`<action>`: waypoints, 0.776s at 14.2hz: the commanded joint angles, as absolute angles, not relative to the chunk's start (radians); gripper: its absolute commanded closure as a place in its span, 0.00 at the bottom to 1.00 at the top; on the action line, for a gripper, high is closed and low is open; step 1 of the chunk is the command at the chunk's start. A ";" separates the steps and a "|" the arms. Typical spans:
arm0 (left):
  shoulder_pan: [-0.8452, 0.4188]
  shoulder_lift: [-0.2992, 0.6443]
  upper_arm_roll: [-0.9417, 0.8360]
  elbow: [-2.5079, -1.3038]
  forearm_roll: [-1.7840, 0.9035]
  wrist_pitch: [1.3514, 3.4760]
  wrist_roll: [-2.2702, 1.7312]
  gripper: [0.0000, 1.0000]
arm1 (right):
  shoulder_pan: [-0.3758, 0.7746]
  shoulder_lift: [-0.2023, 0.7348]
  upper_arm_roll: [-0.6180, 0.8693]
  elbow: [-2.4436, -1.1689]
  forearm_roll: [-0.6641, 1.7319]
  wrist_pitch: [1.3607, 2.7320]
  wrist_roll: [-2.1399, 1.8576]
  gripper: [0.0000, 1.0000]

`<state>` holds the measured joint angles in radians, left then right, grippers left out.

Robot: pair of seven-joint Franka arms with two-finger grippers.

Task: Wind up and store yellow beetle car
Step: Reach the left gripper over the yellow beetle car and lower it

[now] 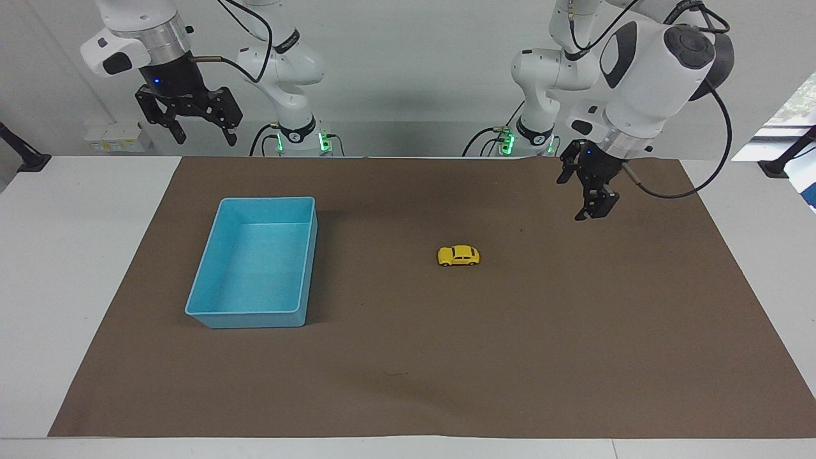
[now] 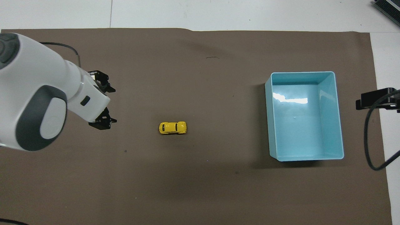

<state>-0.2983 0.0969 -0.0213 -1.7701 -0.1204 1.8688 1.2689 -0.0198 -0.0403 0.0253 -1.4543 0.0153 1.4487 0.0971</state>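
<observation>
Early stage: yellow beetle car (image 1: pixel 458 255) untouched on brown mat (image 1: pixel 408 382) mid-table, not wound, not in light blue bin (image 1: pixel 255 312) beside it. Left gripper (image 1: pixel 583 194) up over mat, fingers apart, empty. Right gripper (image 1: pixel 191 121) waiting above table edge, fingers apart.

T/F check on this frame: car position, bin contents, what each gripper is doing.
1. The car sits on the mat, outside the bin. True.
2. The bin holds a second toy. False: it is empty.
3. The left gripper is up over the mat, toward the left arm's end from the car, holding nothing. True.
4. The right gripper is shut on the car. False: it waits raised with jaws open, near its base.
5. The car lies tipped on its roof. False: it stands on its wheels.
</observation>
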 commanded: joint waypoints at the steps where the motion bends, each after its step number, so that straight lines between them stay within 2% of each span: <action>1: -0.380 0.087 -0.002 -1.886 -0.135 2.008 1.229 0.00 | -0.028 -0.054 0.028 -1.460 0.031 1.431 0.110 0.00; 8: -0.534 0.124 0.002 -2.075 -0.135 2.324 1.043 0.00 | -0.028 -0.054 0.026 -1.460 0.031 1.431 0.110 0.00; 11: -0.557 0.156 0.003 -2.085 -0.135 2.367 1.002 0.00 | -0.028 -0.057 0.025 -1.463 0.031 1.427 0.110 0.00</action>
<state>-0.5263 0.1513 -0.0208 -2.0638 -0.1219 2.3214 1.0298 -0.0198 -0.0411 0.0252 -1.4544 0.0153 1.4454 0.0971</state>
